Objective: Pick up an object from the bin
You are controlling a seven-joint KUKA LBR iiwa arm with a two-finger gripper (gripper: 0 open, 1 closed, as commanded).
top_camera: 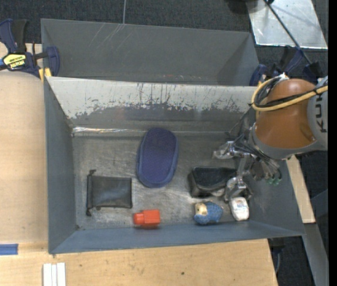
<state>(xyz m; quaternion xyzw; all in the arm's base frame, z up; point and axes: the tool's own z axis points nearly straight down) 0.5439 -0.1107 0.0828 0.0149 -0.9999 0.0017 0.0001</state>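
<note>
Camera view: black lump [206, 180] is recorded on the floor of the bin [58, 171], right side, not yet lifted. Gripper [230, 171] is set low at its right edge, fingers spread, nothing pinched. Closing and lifting are judged outstanding; a small white piece [240, 208] is noted just beside.

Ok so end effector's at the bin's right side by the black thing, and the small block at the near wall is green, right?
No: the camera view shows the small block is orange-red, not green. The rest holds: end effector at the bin's right side, by the black thing.
</note>
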